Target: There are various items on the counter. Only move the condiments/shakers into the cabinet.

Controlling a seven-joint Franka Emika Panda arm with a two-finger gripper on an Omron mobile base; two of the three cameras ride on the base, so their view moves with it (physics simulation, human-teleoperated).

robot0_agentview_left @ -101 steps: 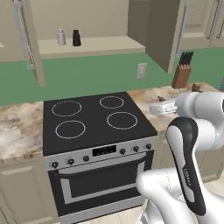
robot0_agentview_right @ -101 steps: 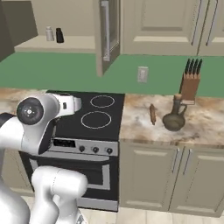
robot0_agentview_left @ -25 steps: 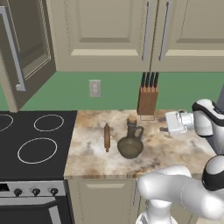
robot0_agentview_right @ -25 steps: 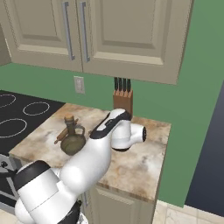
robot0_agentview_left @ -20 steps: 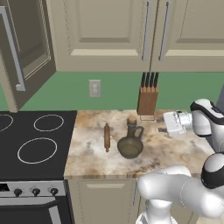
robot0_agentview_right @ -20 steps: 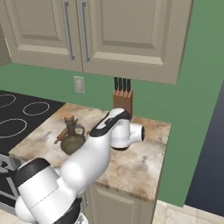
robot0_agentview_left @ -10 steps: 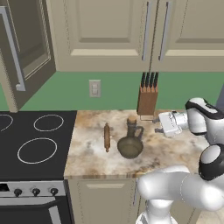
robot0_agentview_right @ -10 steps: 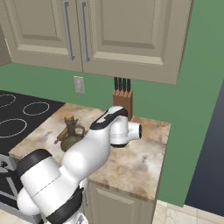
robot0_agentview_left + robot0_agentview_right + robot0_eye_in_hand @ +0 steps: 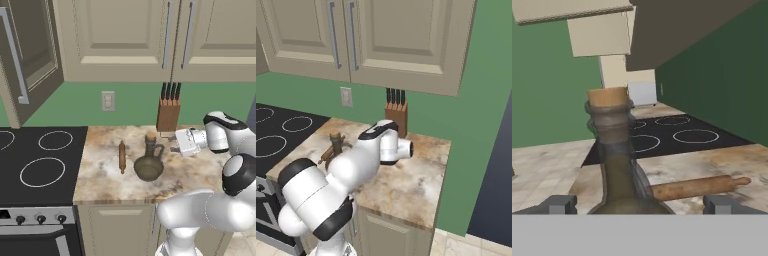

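The dark olive corked jug (image 9: pixel 149 162) stands upright on the marbled counter (image 9: pixel 102 172), just right of the wooden rolling pin (image 9: pixel 121 156). My gripper (image 9: pixel 175 148) hovers level with the jug's neck on its right, pointing at it. In the hand view the jug (image 9: pixel 619 165) rises close ahead between the two spread fingertips (image 9: pixel 559 204), not touched; the gripper (image 9: pixel 640 205) is open. The arm covers most of the jug (image 9: pixel 336 145) in the right base view. The cabinet's door (image 9: pixel 30 55) with its silver bar handle hangs open at far left.
The wooden knife block (image 9: pixel 168 110) stands against the green wall behind my hand. The black stovetop (image 9: pixel 40 160) lies left of the counter. Closed double-door wall cupboards (image 9: pixel 150 40) hang overhead. The counter (image 9: pixel 411 185) ends at its right edge.
Five seconds ago the base faced the stove; it has since driven right to the jug. Over the last second my hand has crept left toward the jug, jaws staying open.
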